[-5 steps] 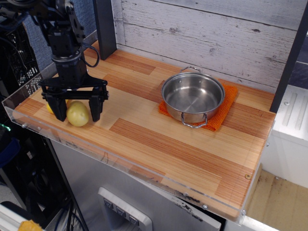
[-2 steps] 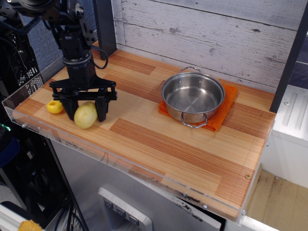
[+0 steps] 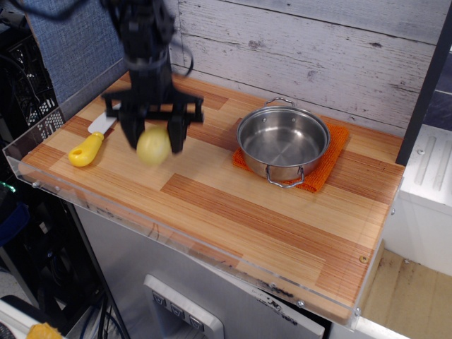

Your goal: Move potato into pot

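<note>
Hanging above the tabletop (image 3: 233, 212), one gripper (image 3: 152, 138) holds one potato (image 3: 153, 146): its two dark fingers (image 3: 130, 132) are clamped on the pale yellow lump from either side, one finger to the left and one to the right. The potato looks slightly blurred and appears lifted clear of the wood, over the left-middle part of the board, well apart from the pot (image 3: 283, 143).

There is one pot, shiny steel and round, with two wire loop handles, one at the far rim and one at the near rim. Its bowl shows only bare metal. It sits on one orange mat (image 3: 333, 159), whose corners stick out around it on the right half of the tabletop.

One toy knife (image 3: 90, 144) lies flat on the wood near the left edge, to the left of the held potato and not touching it; its bright yellow handle points toward the near-left, and the white blade runs back toward the arm, its tip partly hidden behind the left finger.

A clear plastic lip (image 3: 42, 180) runs along the front and left edges of the tabletop. Behind it stands a wall of whitewashed planks (image 3: 318, 49), with one dark upright post (image 3: 425, 88) at the right.
</note>
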Available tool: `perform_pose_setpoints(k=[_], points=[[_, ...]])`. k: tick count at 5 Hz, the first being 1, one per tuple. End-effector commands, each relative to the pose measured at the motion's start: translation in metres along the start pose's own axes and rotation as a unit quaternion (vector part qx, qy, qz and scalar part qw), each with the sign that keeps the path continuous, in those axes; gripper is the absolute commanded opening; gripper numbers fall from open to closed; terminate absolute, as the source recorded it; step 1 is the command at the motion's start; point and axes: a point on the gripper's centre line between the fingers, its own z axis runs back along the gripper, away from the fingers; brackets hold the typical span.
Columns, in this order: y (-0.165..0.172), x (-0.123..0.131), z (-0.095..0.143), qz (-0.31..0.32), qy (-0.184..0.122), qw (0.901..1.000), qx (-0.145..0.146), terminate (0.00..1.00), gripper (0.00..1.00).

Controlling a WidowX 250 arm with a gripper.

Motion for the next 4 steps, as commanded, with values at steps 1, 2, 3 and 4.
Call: perform_pose_setpoints(k=[1,2,3,4], points=[[-0.041,0.043,0.075,-0.068,-0.122,0.9902,-0.001,0.00,0.00],[-0.079,0.069,0.064,-0.112,-0.114,0.9870,-0.020,0.00,0.00],[-0.104,0.081,0.051,-0.132,-0.095,0.9864,-0.024,0.00,0.00],[-0.122,0.074,0.041,-0.148,-0.070,0.9861,-0.030,0.00,0.00]])
